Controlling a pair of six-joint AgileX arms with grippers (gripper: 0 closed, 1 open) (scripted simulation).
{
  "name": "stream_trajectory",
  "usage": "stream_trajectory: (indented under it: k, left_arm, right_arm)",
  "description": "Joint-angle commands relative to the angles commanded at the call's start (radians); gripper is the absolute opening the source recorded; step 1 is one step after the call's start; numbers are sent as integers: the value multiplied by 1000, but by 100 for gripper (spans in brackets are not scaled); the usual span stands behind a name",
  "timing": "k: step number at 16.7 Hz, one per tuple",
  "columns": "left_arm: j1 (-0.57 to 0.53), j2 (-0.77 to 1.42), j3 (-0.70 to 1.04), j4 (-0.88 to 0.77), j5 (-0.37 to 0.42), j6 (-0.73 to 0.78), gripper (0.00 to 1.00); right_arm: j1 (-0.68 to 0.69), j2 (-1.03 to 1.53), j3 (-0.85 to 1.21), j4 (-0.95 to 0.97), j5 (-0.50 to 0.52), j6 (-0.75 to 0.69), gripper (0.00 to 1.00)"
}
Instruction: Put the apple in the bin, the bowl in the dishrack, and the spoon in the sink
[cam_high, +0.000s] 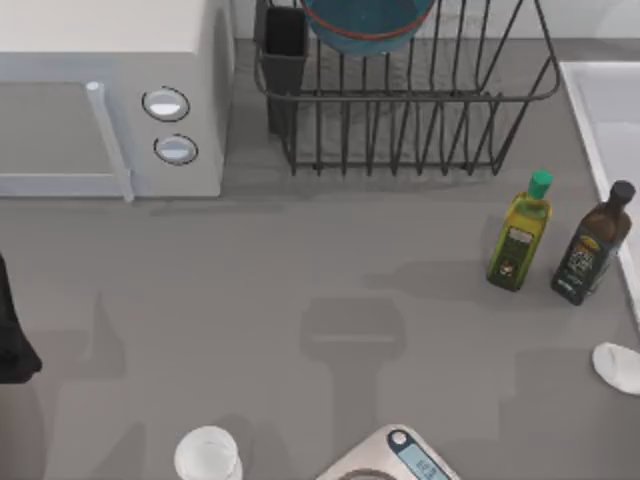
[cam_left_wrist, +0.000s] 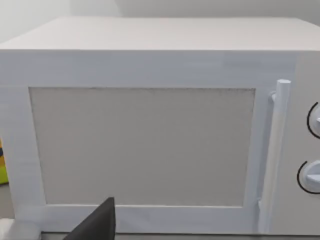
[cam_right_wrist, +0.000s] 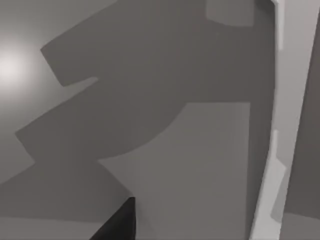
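- Grey table, crowded round the edges: white microwave at the far left, dishrack at the far middle, sink along the right side.
- Bowl sits inside the dishrack; looks done.
- No spoon seen lying on the table.
- Left gripper low in front of the microwave door; cannot tell whether open or closed.
- Right gripper above bare table beside a pale rim; grip likewise cannot be told.
- Risk: a reach to the sink could sweep the dark bottle or green-capped bottle standing just beside the sink.
- Risk: spoon could slip from a pinch.
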Motion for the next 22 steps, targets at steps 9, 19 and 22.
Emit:
stream_trajectory:
  k: [9, 19, 22]
  left_arm:
    - [0, 0, 0, 0, 0, 0, 100]
    - [0, 0, 0, 0, 0, 0, 100]
    - [0, 0, 0, 0, 0, 0, 100]
  right_arm:
    - [0, 0, 0, 0, 0, 0, 0]
    - [3, -109, 122, -223, -8, 29, 0]
    - [2, -164, 214, -404, -8, 26, 0]
